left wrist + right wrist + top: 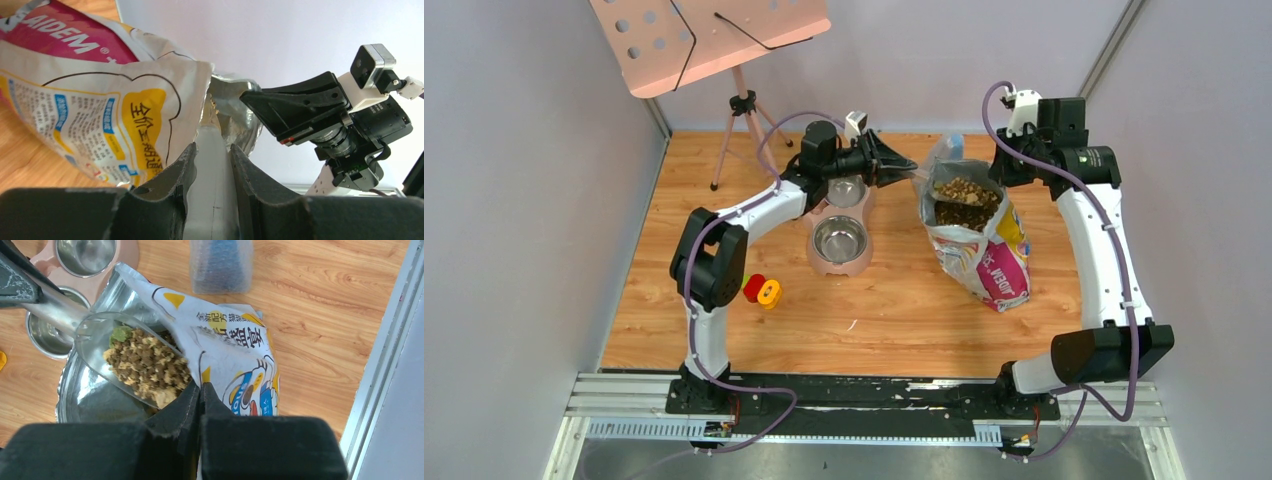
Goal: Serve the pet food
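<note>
The left claw was clamped on the pale handle of a clear scoop, one jaw pressed to each side of it. The scoop's bowl lay in the open mouth of the printed bag. It was heaped with the pet food, a loose load of brown and tan kibble. The right claw was pinched shut on the bag's right rim, apparently holding the mouth open.

By my reading the scooping was done and the serving was not. Both steel bowls in the pink feeder looked bare, with no kibble on the wooden worktop around them. The load had yet to be lifted clear, carried left and tipped in.

The feeder stood just left of the bag, so the trip would be short. The bag's raised silver-lined left edge stood between scoop and bowls, and the left arm's own wrist hung over the far bowl. A red-and-yellow toy lay to the near left of the feeder, out of that path. A wrapped blue item sat just beyond the bag, and a tripod stand stood in the far-left corner.
</note>
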Robot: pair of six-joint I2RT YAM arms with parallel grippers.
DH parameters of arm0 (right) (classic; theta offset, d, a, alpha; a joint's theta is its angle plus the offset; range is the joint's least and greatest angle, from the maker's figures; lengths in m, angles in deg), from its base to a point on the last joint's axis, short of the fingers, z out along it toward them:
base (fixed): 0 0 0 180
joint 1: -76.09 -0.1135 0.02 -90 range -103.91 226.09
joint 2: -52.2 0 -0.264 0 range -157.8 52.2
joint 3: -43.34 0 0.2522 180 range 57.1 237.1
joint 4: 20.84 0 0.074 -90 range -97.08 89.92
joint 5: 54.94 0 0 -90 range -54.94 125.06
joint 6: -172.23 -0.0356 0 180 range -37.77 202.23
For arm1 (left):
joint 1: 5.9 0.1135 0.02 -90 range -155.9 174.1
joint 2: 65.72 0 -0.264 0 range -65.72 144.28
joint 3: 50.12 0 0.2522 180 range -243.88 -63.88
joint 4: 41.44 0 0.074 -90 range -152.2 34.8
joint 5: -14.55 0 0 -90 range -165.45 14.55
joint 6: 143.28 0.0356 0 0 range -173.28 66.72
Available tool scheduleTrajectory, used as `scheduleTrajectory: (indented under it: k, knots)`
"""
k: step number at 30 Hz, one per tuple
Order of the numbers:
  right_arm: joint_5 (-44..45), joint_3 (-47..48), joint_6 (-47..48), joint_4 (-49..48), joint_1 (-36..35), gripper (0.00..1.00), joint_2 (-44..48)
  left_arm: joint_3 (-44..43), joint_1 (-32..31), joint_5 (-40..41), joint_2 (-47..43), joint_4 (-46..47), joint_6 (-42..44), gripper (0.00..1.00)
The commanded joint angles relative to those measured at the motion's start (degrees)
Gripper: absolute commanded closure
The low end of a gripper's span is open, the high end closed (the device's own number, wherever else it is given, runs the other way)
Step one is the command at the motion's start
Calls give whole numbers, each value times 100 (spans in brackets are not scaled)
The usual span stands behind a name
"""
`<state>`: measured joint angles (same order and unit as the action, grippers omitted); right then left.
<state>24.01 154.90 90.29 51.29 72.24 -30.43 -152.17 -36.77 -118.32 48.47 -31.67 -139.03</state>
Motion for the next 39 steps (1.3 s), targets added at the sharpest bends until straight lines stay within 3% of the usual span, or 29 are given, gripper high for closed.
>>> scheduleTrajectory:
  k: [1, 10, 26, 39]
  knots:
    - [-128, 316, 109, -584, 137, 100, 54, 198, 490, -167, -432, 173, 143, 100]
    - [-156, 242, 101, -774, 300, 100, -49, -309, 506, -422, -386, -219, 326, 100]
    - [-95, 178, 298, -777, 324, 100, -90, 452, 1000, -332, -1075, 108, -96, 100]
    - [-121, 249, 344, -774, 324, 100, -141, 1394, 1740, -394, -1754, 96, 132, 100]
